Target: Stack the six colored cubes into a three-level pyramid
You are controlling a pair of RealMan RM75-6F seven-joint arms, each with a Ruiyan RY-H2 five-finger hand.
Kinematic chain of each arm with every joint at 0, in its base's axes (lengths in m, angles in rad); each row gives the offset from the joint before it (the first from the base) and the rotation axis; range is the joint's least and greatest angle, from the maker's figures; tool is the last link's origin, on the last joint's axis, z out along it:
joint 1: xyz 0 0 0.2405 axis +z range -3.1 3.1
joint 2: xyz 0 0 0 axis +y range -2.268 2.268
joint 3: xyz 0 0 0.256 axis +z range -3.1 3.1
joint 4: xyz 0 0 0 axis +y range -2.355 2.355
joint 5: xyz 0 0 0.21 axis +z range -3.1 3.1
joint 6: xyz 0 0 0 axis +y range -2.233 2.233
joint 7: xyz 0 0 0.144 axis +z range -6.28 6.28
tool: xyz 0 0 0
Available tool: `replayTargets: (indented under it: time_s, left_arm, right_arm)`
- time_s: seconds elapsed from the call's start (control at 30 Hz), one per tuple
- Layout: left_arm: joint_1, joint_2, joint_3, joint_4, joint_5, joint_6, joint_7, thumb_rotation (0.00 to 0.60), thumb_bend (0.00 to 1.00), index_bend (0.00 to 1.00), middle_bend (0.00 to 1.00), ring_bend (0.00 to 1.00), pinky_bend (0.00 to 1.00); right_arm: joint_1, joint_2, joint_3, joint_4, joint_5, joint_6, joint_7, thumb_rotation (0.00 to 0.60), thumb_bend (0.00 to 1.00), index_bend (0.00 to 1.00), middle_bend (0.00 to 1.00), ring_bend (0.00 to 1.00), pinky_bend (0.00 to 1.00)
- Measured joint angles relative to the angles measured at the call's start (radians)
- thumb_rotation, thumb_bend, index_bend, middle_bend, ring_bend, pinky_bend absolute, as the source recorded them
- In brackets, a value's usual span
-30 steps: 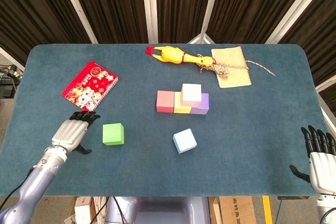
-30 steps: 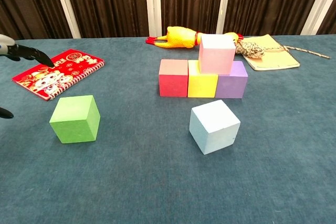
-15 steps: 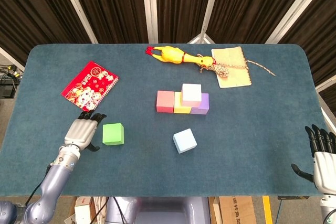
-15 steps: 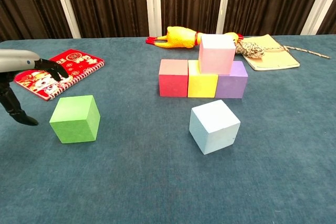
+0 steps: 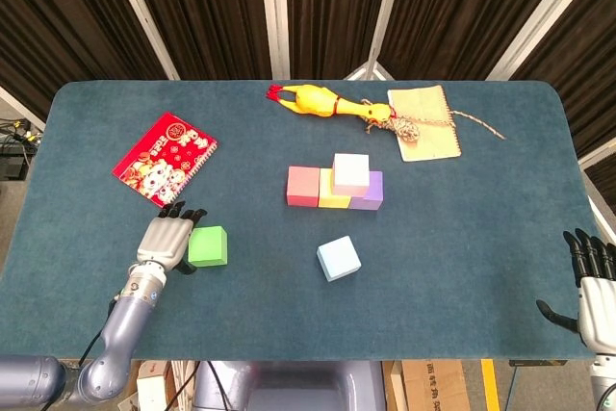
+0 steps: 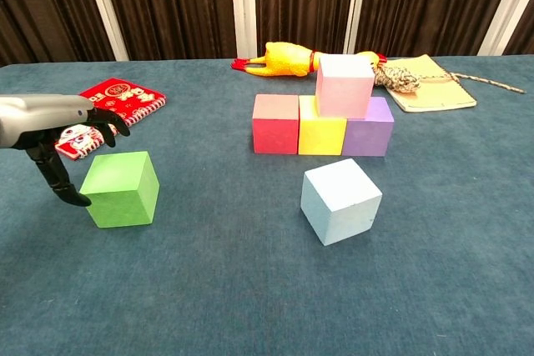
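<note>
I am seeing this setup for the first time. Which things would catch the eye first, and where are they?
At the table's centre stands an unfinished pyramid: a red cube, a yellow cube and a purple cube in a row, with a pink cube on top. Near the front left, the left hand reaches over a green cube. A yellow rubber chicken lies at the far edge.

Even, bright overhead light; soft short shadows beside the cubes on the table (image 5: 462, 228). Both views sharp, no glare; curtains behind dim.
</note>
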Motion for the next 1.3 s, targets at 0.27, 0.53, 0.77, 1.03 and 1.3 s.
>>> replayTargets:
  time_s: [0.27,0.53,0.77,1.03,1.3]
  left_arm:
    - [-0.010,-0.020,0.002,0.024,-0.001,0.008,0.001,0.600,0.23,0.24,0.25,0.03,0.04]
    - [-0.019,-0.027,0.001,0.033,-0.031,0.010,0.010,0.600,0.23,0.24,0.25,0.03,0.04]
    - [-0.030,-0.038,-0.002,0.027,-0.031,0.014,0.018,0.600,0.25,0.27,0.28,0.03,0.04]
    - [-0.034,-0.040,0.004,0.029,-0.032,0.040,0.034,0.600,0.29,0.30,0.31,0.04,0.04]
    - [-0.036,-0.043,0.007,0.043,-0.061,0.035,0.045,0.600,0.29,0.30,0.30,0.04,0.04]
  right_arm:
    - [0.000,-0.001,0.007,-0.001,0.004,-0.012,0.001,0.600,0.15,0.06,0.07,0.00,0.00]
    - [-0.006,0.000,0.016,-0.004,0.015,-0.013,0.004,0.600,0.15,0.06,0.07,0.00,0.00]
    - [-0.006,0.000,0.019,-0.004,0.016,-0.020,0.006,0.600,0.15,0.06,0.07,0.00,0.00]
    - [-0.011,0.002,0.025,-0.004,0.015,-0.017,0.023,0.600,0.15,0.06,0.07,0.00,0.00]
    - [-0.013,0.001,0.034,-0.004,0.030,-0.020,0.025,0.600,0.15,0.06,0.07,0.00,0.00]
